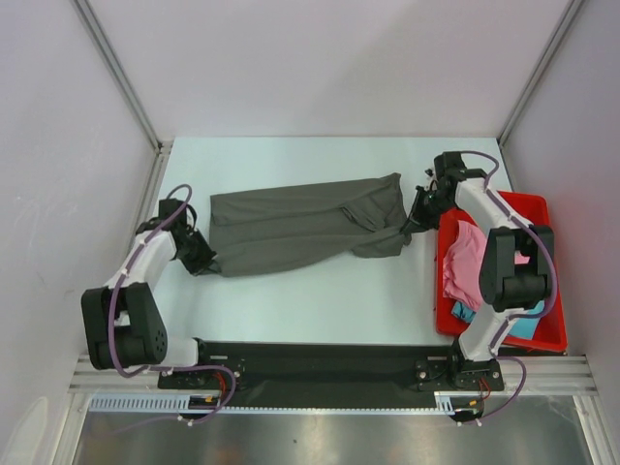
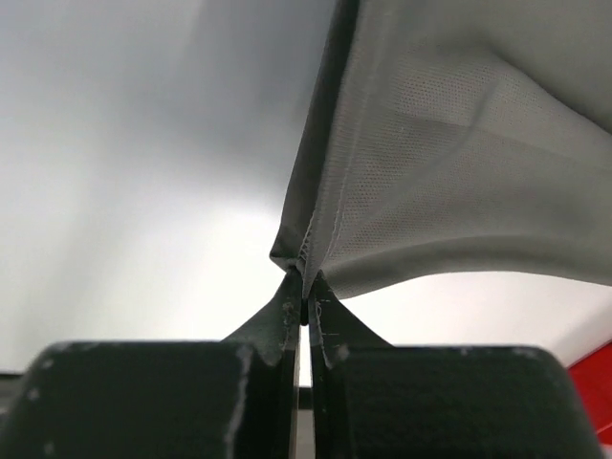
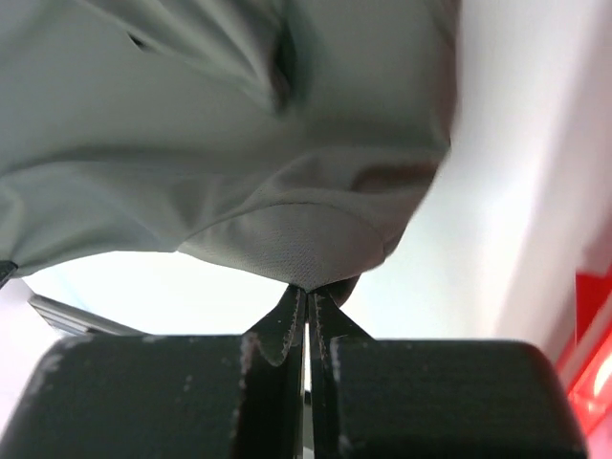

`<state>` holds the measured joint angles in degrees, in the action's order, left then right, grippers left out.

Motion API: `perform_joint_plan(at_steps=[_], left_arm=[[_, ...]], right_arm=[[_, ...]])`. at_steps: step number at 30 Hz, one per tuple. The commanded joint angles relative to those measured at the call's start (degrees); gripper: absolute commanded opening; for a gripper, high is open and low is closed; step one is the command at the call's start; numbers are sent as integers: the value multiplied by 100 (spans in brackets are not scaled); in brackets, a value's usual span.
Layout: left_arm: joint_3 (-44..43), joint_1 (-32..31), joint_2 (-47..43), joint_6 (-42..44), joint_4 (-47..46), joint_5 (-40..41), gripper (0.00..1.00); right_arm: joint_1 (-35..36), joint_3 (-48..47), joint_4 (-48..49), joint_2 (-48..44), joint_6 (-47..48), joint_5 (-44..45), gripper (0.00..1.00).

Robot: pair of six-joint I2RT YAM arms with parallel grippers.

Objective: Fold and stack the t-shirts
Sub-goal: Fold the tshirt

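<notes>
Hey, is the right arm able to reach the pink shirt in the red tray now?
Probably not yet: the right hand is shut on the grey shirt's edge. The pink shirt lies on top in the red tray beside that arm, so it looks reachable after release.

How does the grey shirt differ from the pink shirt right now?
The grey shirt is stretched out over the table; the pink shirt is bunched in the red tray. The left gripper and right gripper pinch the grey shirt's ends; nothing holds the pink shirt. Neither is folded yet.
</notes>
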<state>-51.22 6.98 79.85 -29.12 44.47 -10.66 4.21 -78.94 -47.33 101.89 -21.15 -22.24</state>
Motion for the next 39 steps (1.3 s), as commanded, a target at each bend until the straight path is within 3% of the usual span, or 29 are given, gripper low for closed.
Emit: perform_joint_plan(at_steps=[1,11,12,13,14,18,22,27,32,39], left_arm=[[358,-22,-514,-321,202,99,5],[1167,136,-656,-823,343,371,6],[1228,198,-577,-849,369,371,11],[1246,216,-576,-919,378,423,26],[1246,233,-628,-954,422,476,34],[1290,277,-1418,-1445,817,828,60],[1729,391,-2157,-1649,406,548,56],[2011,699,-1728,-1430,1,91,42],[2195,743,-1578,-1561,-114,125,53],[2178,813,-1219,-1781,-96,476,46]], right_arm=[[27,290,-171,-458,58,132,0],[124,1091,-39,-732,137,44,0],[142,1117,-39,-732,146,36,0],[168,1126,-57,-732,163,27,0],[177,1135,-66,-740,155,35,0],[203,1126,-127,-811,216,70,0],[203,1231,-66,-898,260,53,0],[203,1337,-31,-934,295,-35,0],[203,1328,-4,-969,322,-35,0],[203,1425,57,-1004,295,-87,0]])
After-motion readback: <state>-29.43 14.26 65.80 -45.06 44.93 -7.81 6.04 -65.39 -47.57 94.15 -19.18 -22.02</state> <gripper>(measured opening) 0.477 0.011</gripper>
